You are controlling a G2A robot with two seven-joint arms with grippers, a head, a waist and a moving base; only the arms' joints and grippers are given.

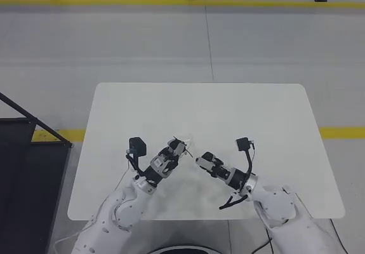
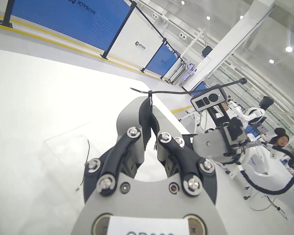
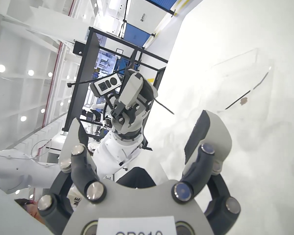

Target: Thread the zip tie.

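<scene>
A white tabletop [image 1: 233, 108] with rounded corners stands on a grey floor [image 1: 74, 44] crossed by yellow lines, and a black barrier [image 1: 7, 184] stands at its left. From above, both arms meet over the near middle of the tabletop. The left end effector [image 1: 177, 147] holds the zip tie [image 1: 182, 138] well above the surface, and the right end effector [image 1: 201, 159] sits just to its right, apart from it. In the left wrist view, the left end effector [image 2: 149, 113] has its dark pads pressed together on a short black stretch of the zip tie [image 2: 174, 92]. The long strand runs crosswise above the fingertips, with a small block where the two meet; it may be the tie's head, though that is hard to make out. Beyond the fingers, a clear tray [image 2: 61, 140] lies on the tabletop [image 2: 39, 99] with a loose black strip [image 2: 88, 150] beside it. In the right wrist view, the right end effector [image 3: 142, 125] is spread wide and holds nothing. The left end effector [image 3: 137, 84] faces it, and the zip tie [image 3: 165, 108] sticks out to either side of its fingers. The clear tray [image 3: 235, 62] rests farther off on the tabletop [image 3: 235, 25], and the loose black strip [image 3: 262, 81] lies at its edge.
</scene>
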